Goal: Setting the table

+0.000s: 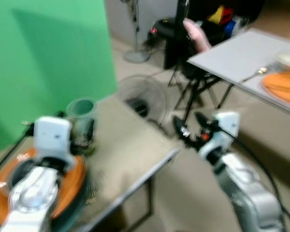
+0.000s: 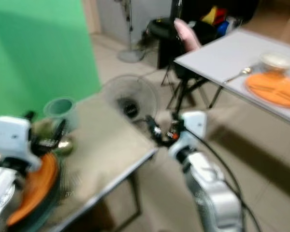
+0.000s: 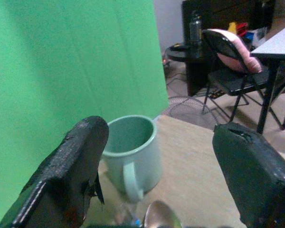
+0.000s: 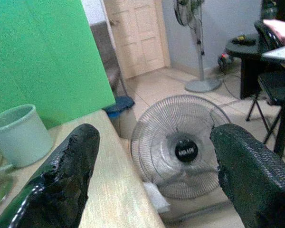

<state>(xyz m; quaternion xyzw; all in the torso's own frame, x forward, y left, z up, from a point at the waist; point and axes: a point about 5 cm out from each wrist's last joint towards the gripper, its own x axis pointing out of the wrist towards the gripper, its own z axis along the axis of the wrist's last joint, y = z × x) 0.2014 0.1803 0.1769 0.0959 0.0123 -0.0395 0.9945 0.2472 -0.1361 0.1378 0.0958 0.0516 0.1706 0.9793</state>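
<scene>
Left gripper [image 3: 156,175] gapes wide, empty, a green mug [image 3: 131,152] just ahead; right gripper [image 4: 154,178] (equally wide, empty) faces a fan [image 4: 183,147].

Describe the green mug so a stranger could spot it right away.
Find the tall green screen on the robot's left, then the beige table in front of it. The mug stands near the table's far edge, by the screen, just beyond the left gripper, whose fingers are open. It is pale mint green with one handle, unlike the flat orange plate nearer the robot.
</scene>
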